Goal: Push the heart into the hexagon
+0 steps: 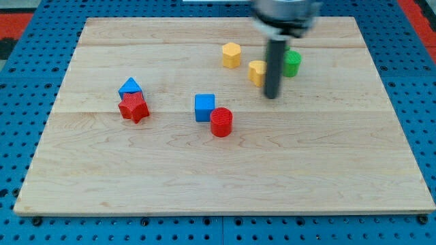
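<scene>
The yellow heart (257, 71) sits in the upper right part of the wooden tabletop (204, 170), and honestly its shape is hard to read because the rod covers its right side. The yellow hexagon (231, 54) is just up and to the view's left of it, near but not touching. My tip (272, 96) is down on the board right beside the heart, at its lower right edge, looks close but not touching. As for the tool, it's just a plain dark rod, so nothing to spread or pinch.

A green block (292, 63) pokes out on the rod's right side, shape unclear. Middle of the board has a blue cube (204, 107) with a red cylinder (221, 122) touching its lower right corner. Over on the view's left, a blue triangle (130, 86) sits right on top of a red star (133, 107), edges touching.
</scene>
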